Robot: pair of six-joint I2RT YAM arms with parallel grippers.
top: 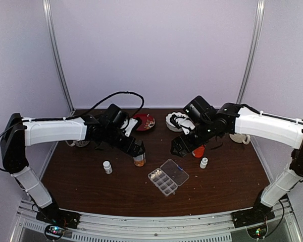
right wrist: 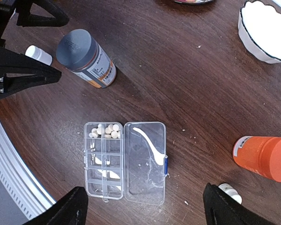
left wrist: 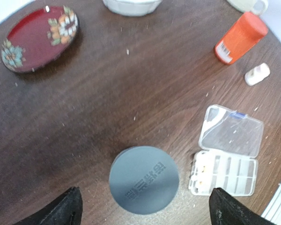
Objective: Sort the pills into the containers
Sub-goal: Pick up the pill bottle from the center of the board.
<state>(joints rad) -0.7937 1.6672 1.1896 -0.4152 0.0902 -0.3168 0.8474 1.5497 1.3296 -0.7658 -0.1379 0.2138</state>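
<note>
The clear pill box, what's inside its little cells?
Small cream pills lie heaped at one end of the pill box. Whitish streaks show further along, but glare hides whether those are pills. The lid lies open, covering nothing.

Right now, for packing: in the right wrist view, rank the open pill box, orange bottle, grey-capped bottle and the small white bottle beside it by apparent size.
1. Pill box, lid open.
2. Grey-capped bottle and orange bottle: alike; the orange one runs off frame.
3. Small white bottle.
</note>
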